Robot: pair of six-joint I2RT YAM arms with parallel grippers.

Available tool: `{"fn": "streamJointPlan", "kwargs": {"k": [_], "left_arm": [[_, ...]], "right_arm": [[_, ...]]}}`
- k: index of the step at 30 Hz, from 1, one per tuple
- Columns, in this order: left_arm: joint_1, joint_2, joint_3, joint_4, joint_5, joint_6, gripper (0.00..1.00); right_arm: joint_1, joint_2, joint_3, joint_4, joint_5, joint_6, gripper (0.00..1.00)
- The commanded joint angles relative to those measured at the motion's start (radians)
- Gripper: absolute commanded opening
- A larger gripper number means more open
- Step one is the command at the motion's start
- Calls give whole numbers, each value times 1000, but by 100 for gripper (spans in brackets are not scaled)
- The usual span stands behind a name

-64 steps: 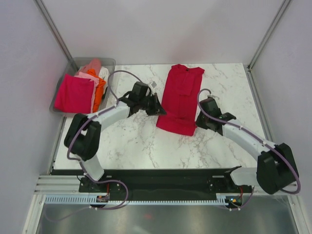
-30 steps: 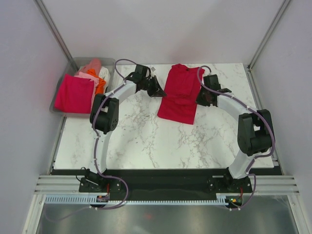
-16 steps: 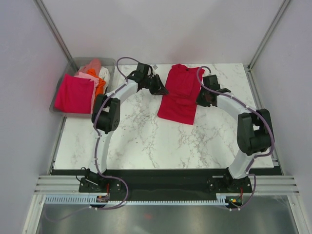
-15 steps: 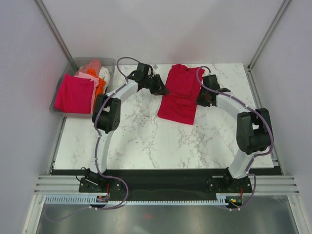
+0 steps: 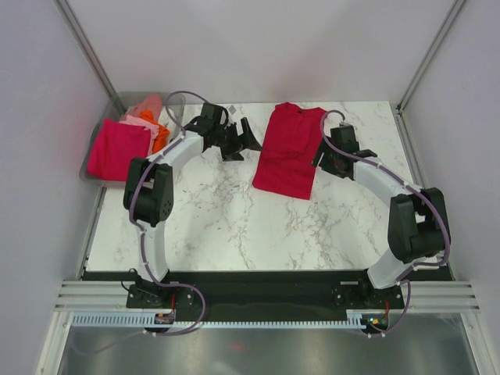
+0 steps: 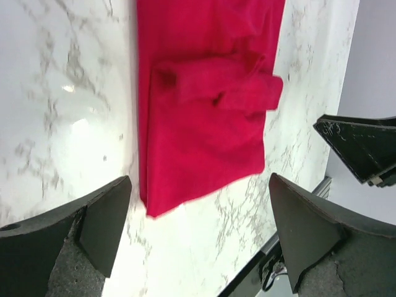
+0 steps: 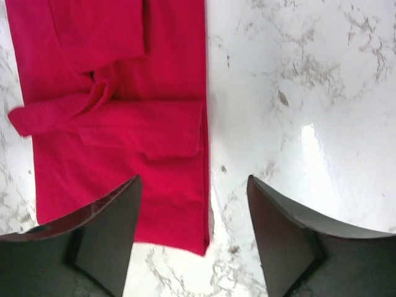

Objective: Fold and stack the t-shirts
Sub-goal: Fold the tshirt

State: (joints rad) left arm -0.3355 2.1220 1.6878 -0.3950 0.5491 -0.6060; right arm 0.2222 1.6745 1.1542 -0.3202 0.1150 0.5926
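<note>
A crimson red t-shirt (image 5: 287, 152) lies flat on the marble table, folded into a long narrow strip with its sleeves turned in. It also fills the top of the left wrist view (image 6: 204, 117) and the right wrist view (image 7: 117, 117). My left gripper (image 5: 244, 144) hovers open just left of the strip, nothing between its fingers (image 6: 199, 185). My right gripper (image 5: 326, 160) stands open at the strip's right edge, its jaws straddling that edge above the near corner (image 7: 194, 180). A folded magenta-pink t-shirt (image 5: 119, 148) lies on the other shirts at the back left.
A clear grey bin (image 5: 125, 98) at the table's back left corner holds orange (image 5: 161, 139) and pale pink (image 5: 147, 105) cloth under the magenta one. Metal posts and walls close in the back and sides. Bare marble (image 5: 234, 226) stretches in front of the red strip.
Both grippers were shut at the red shirt's sides and have opened, letting the cloth go. The left gripper has drawn back to the left, away from the shirt.
</note>
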Motion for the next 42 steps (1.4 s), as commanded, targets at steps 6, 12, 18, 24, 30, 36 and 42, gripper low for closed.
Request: {"fn": "streamJointPlan", "kwargs": {"k": [6, 12, 18, 24, 30, 36, 42], "left_arm": [[-17, -185, -227, -2, -37, 106, 87], [-56, -143, -270, -1, -34, 115, 81], [-69, -111, -289, 1, -44, 120, 79], [-68, -115, -306, 1, -64, 135, 75], [-66, -119, -315, 1, -63, 144, 74], [-69, -148, -358, 4, -67, 149, 72], [-100, -180, -407, 24, -72, 149, 74]], "right_arm": [[12, -119, -232, 92, -204, -11, 63], [68, -119, -294, 113, -239, 16, 57], [75, -116, -340, 141, -219, 38, 56], [74, -61, -337, 181, -181, 35, 48], [74, -6, -317, 187, -183, 19, 15], [74, -42, -346, 159, -173, -13, 0], [74, -102, -406, 145, -156, -31, 0]]}}
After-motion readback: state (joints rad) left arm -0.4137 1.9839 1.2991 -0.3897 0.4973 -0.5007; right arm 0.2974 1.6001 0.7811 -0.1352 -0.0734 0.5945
